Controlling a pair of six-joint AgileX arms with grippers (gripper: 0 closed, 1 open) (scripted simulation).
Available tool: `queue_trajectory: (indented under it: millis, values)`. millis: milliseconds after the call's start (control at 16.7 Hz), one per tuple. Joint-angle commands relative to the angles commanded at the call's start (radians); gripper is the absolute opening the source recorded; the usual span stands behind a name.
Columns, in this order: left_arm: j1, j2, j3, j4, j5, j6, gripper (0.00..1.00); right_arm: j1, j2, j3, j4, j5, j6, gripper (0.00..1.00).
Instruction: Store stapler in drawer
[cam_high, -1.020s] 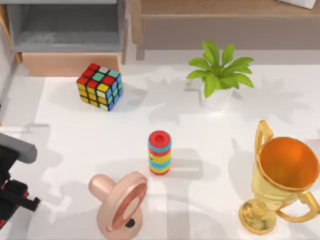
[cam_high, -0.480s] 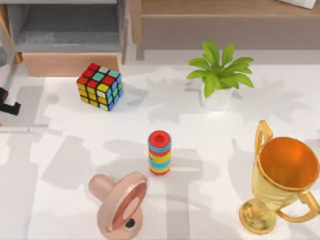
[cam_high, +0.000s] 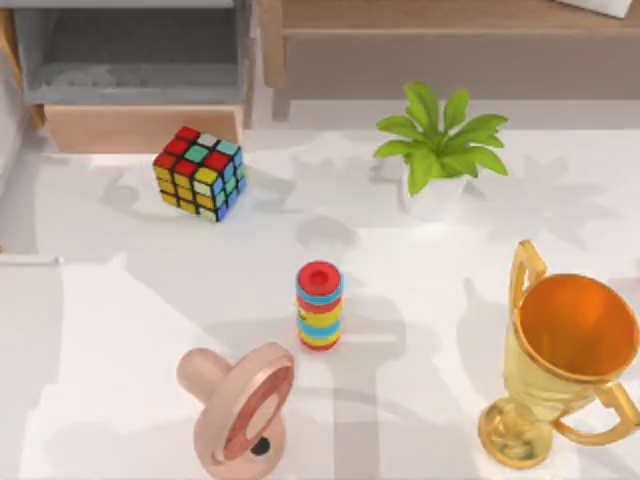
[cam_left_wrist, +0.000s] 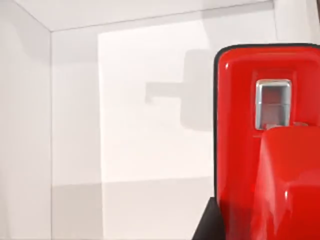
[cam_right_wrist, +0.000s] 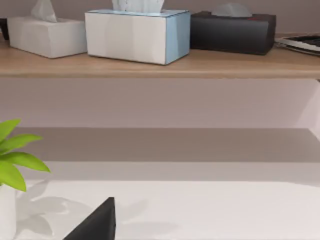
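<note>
Left gripper: aperture cannot be told. Its wrist view has the glossy bright-red, black-trimmed stapler (cam_left_wrist: 250, 150) close up at lower right of frame, before bare white walls; judged carried, not confirmed.

Right gripper: aperture cannot be told; its camera faces the wooden shelf (cam_right_wrist: 160, 65) of tissue boxes. Judged parked.

Open grey drawer with tan wooden front (cam_high: 140, 128): upper left of top view, standing open.

Multicoloured puzzle cube (cam_high: 198, 172): just below the drawer front's right end.

Step, judged: transport, stapler not yet stored. Next move calls for bringing it above the drawer opening, clear of front and cube, then lowering and releasing.
</note>
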Motion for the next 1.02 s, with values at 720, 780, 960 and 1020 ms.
queue_trajectory:
  millis: [720, 780, 960, 1020]
  values:
    - [0.097, 0.471, 0.28, -0.167, -0.019, 0.023, 0.0, 0.0, 0.0, 0.0, 0.0, 0.0, 0.0, 1.0]
    - [0.096, 0.472, 0.279, -0.177, -0.019, 0.023, 0.0, 0.0, 0.0, 0.0, 0.0, 0.0, 0.0, 1.0]
    - [0.096, 0.472, 0.279, -0.178, -0.019, 0.023, 0.0, 0.0, 0.0, 0.0, 0.0, 0.0, 0.0, 1.0]
    - [0.096, 0.472, 0.279, -0.178, -0.019, 0.023, 0.0, 0.0, 0.0, 0.0, 0.0, 0.0, 0.0, 1.0]
